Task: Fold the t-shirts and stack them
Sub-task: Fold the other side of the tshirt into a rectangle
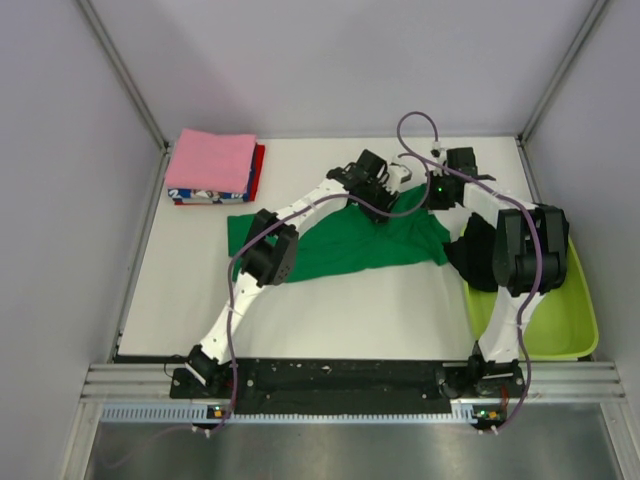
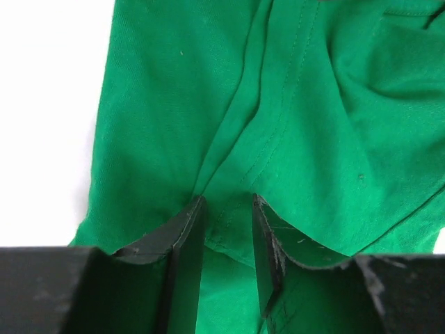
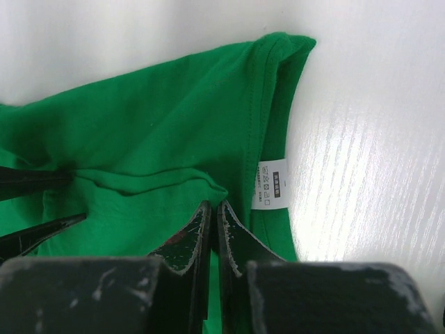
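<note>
Standing by the rig: lime-green plastic tub [image 1: 585, 330] at the right, black t-shirt [image 1: 475, 255] slumped over its far-left rim. White table [image 1: 340, 310], grey walls [image 1: 330, 60]. 3 folded tees stacked far left, pink t-shirt [image 1: 210, 160] uppermost. Green t-shirt [image 1: 340, 245] lies mid-table, soft, creased. Left gripper [image 2: 226, 202] narrowed on a fold; right gripper [image 3: 214, 205] pinched almost closed on cloth beside the collar label [image 3: 271, 184].
</note>
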